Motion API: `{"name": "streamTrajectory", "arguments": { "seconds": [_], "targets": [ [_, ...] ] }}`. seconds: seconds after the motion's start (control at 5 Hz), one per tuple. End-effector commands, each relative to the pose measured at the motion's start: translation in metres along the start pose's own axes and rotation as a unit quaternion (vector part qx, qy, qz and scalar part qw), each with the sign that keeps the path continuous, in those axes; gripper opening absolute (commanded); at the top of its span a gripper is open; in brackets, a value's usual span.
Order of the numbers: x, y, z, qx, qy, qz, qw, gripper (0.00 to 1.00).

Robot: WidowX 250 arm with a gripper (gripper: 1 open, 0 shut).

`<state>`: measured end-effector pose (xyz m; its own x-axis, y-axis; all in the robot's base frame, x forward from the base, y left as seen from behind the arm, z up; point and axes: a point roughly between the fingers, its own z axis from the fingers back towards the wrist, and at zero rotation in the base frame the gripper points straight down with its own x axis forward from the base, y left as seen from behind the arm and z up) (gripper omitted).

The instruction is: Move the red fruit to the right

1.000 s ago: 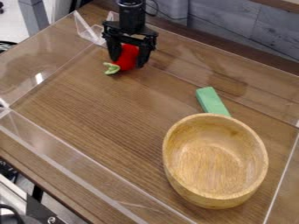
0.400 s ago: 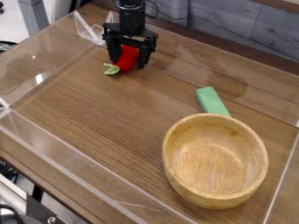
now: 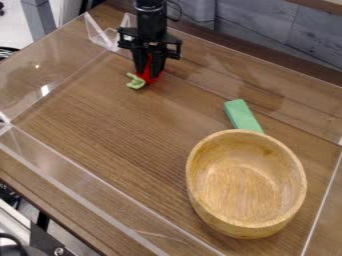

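One red fruit [image 3: 150,73] sits near the tabletop's [image 3: 94,128] far edge, beneath the end effector [image 3: 150,62], whose partly closed fingers straddle it; whether they grip firmly is unclear. A shallow, off-centre pinch could let the round fruit roll away.

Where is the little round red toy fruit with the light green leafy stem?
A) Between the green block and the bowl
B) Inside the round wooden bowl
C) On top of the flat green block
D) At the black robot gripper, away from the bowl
D: the round red toy fruit shows at the black robot gripper, far from the round wooden bowl.
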<state>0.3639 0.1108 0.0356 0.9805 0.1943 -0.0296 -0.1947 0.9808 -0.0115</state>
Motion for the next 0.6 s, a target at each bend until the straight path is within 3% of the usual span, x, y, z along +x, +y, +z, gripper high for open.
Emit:
{"name": "streamTrajectory", "arguments": {
  "seconds": [0.0,0.4],
  "targets": [
    [0.000,-0.007,0.047,-0.002,-0.052,-0.005,0.9987,0.00],
    [-0.014,-0.021,0.091,-0.021,-0.085,-0.010,0.9961,0.00]
  ]
}}
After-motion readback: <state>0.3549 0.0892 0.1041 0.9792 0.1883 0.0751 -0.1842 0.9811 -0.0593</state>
